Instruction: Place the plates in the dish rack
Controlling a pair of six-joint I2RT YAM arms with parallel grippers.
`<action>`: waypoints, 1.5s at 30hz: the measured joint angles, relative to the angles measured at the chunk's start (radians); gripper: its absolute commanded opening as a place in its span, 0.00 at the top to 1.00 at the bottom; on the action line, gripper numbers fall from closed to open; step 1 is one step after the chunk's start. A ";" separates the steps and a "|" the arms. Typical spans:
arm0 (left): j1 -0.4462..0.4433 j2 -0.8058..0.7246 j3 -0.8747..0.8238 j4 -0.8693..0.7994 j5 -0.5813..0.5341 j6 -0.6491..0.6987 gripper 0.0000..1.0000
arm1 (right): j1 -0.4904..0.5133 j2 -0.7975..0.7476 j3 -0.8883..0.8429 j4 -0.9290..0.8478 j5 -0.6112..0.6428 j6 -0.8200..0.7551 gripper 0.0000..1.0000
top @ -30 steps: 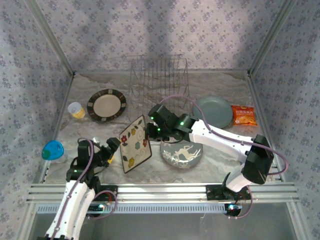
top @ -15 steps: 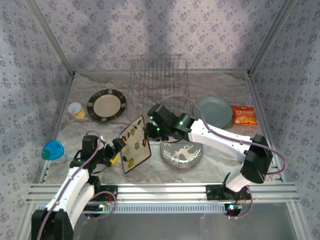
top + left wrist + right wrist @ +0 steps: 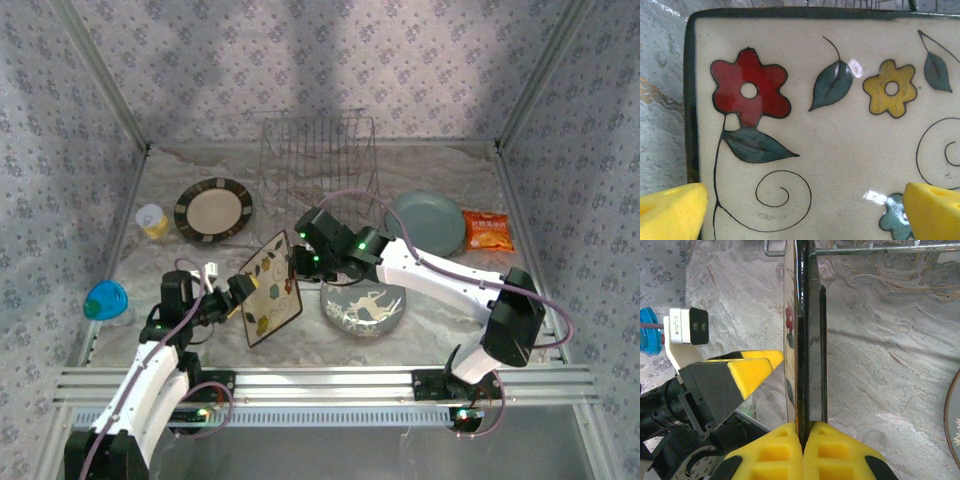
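Note:
The square cream plate (image 3: 272, 290) with the flower pattern is held up on edge above the table, with my right gripper (image 3: 300, 262) shut on its right rim. The right wrist view has that plate edge-on (image 3: 807, 340) between the shut pads of my right gripper (image 3: 803, 440). My left gripper (image 3: 240, 292) is open and faces the plate's painted side (image 3: 840, 125), one yellow fingertip (image 3: 670, 212) at its left edge, the other over its face. The dish rack (image 3: 318, 150) stands at the back. Lying flat are the brown-rimmed plate (image 3: 213, 209), the deer plate (image 3: 363, 306) and the grey-blue plate (image 3: 430, 222).
A small yellow cup (image 3: 152, 220) stands left of the brown-rimmed plate. An orange snack packet (image 3: 487, 231) lies beside the grey-blue plate. A blue object (image 3: 105, 299) sits at the left wall. Patterned walls close in three sides.
My left arm has swung in toward the square plate and its open gripper now sits close against the plate's left side. The right arm and the plate have stayed put.

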 measured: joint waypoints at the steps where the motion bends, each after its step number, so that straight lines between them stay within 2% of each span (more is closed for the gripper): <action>1: 0.000 0.000 0.000 -0.005 0.000 0.010 0.01 | 0.000 0.000 0.000 0.000 0.000 0.000 1.00; 15: 0.000 -0.007 0.000 -0.084 -0.061 0.071 0.01 | -0.014 -0.014 0.000 -0.007 0.000 0.000 1.00; 28: -0.066 0.032 -0.003 0.014 -0.060 0.052 0.01 | -0.015 -0.020 0.000 -0.006 -0.004 0.000 1.00; 37: -0.067 0.053 -0.006 0.052 -0.052 0.048 0.01 | -0.015 -0.020 0.000 -0.006 -0.004 0.000 1.00; 45: -0.067 0.031 -0.026 0.100 -0.031 -0.013 0.01 | -0.015 -0.021 0.000 -0.005 -0.004 0.001 1.00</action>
